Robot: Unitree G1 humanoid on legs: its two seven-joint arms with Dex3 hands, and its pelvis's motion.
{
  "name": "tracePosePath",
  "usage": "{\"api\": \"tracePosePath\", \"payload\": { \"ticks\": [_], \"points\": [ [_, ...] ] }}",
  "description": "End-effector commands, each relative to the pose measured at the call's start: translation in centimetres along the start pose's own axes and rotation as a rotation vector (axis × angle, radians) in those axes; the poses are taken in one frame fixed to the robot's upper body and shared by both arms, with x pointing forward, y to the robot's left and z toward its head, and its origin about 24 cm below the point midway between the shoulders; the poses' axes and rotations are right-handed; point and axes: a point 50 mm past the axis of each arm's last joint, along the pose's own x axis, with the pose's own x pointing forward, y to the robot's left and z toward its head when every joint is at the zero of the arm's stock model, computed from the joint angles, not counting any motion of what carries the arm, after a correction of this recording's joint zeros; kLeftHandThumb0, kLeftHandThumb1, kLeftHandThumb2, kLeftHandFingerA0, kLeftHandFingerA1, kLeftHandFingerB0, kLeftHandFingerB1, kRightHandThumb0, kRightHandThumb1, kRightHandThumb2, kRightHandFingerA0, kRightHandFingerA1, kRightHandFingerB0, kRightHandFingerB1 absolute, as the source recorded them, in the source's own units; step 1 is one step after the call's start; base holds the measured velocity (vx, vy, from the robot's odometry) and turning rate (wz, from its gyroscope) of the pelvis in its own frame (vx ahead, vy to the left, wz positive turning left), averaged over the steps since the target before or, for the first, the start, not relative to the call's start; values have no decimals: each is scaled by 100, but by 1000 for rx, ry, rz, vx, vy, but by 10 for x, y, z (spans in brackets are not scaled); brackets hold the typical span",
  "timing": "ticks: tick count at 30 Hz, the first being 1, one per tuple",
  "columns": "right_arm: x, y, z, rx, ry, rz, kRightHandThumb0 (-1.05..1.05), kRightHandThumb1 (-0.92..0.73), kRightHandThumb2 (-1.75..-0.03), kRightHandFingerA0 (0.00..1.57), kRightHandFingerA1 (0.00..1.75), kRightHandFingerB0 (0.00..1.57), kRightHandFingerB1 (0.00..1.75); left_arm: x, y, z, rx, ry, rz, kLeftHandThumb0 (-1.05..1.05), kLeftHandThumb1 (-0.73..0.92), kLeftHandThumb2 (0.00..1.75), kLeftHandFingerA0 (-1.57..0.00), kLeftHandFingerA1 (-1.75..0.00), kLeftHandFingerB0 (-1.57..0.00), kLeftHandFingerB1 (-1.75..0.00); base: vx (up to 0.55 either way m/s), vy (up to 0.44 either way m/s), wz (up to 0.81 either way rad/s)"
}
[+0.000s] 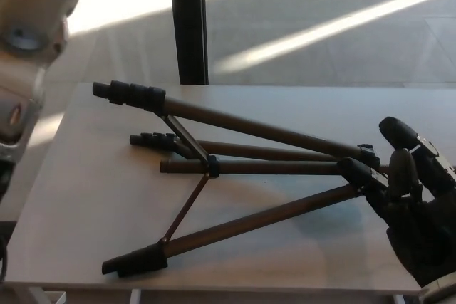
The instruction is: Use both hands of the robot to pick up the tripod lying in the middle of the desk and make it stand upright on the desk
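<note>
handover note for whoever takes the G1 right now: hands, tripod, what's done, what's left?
Right hand: at the tripod's hub end, fingers apart around the joint, no firm grip visible yet.
Left hand: partly visible at the top edge, fingers out of view; the pale left arm shows at top left, above the desk's edge.
Tripod: lying flat mid-desk, legs splayed, feet pointing left.
Done: right-hand approach.
Left: close right hand, bring left hand to the legs, lift, stand it upright.

one head camera looks steeply down, close over the desk (107, 197).
</note>
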Motion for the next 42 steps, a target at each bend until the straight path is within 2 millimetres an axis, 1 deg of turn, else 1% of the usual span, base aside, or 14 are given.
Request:
{"api": "tracePosePath", "payload": {
  "ticks": [1,21,22,25,31,32,33,35,36,38,39,40,41,42],
  "points": [
    [-6,-6,-8,-2,80,-53,-65,-72,-62,72,71,59,54,16,-51,1,358,2,-241,-62,58,58,-72,-66,-68,-54,0,0,0],
    [-5,-7,3,14,73,-62,-62,-73,-62,71,69,59,54,21,-90,-25,642,51,-373,-66,65,60,-64,-66,-69,-56,0,0,0],
    [-6,-6,2,18,71,-58,-63,-72,-62,70,69,60,55,21,-93,-24,699,85,-437,-75,70,61,-46,-61,-49,-45,0,0,0],
    [-6,-5,1,22,71,-53,-63,-72,-61,70,69,61,55,15,-106,-27,838,117,-561,-84,70,62,-26,-52,-27,-36,0,0,0],
    [-8,-5,-1,7,78,-51,-63,-73,-62,72,69,60,54,4,-133,-33,850,201,-675,-89,72,63,-9,-41,-21,-31,0,0,0],
    [-8,-5,-1,1,80,-52,-63,-73,-62,72,69,61,54,2,-136,-34,829,212,-673,-86,55,97,-6,-47,-14,-43,0,0,0],
    [-8,-5,-1,-1,81,-54,-63,-73,-62,71,69,61,54,1,-137,-34,819,217,-672,-89,57,99,-3,-47,-13,-44,0,0,0],
    [-8,-5,-1,0,82,-54,-63,-73,-62,71,69,60,54,1,-139,-34,808,226,-672,-86,56,97,-5,-48,-12,-44,0,0,0],
    [-8,-5,-1,0,81,-55,-62,-73,-62,72,68,60,54,1,-141,-34,786,239,-674,-87,73,63,-9,-42,-20,-31,0,0,0],
    [-8,-5,-1,-4,83,-57,-63,-73,-62,73,67,61,54,1,-142,-35,782,249,-674,-86,73,64,-8,-42,-19,-30,0,0,0],
    [-8,-5,-1,-4,86,-57,-63,-73,-62,73,67,61,53,2,-143,-36,781,254,-671,-89,59,99,-3,-47,-13,-43,0,0,0],
    [-8,-5,-2,-3,88,-57,-64,-73,-62,73,66,62,53,2,-144,-36,773,257,-675,-89,76,63,-9,-44,-19,-31,0,0,0],
    [-8,-4,-2,-10,87,-55,-64,-73,-62,73,66,62,53,1,-144,-36,769,254,-676,-40,31,99,-4,-54,0,-49,0,0,0],
    [-8,-4,-2,-11,88,-54,-64,-73,-62,73,66,63,54,1,-144,-36,770,254,-679,-40,32,99,-3,-54,0,-49,0,0,0]
  ]
}}
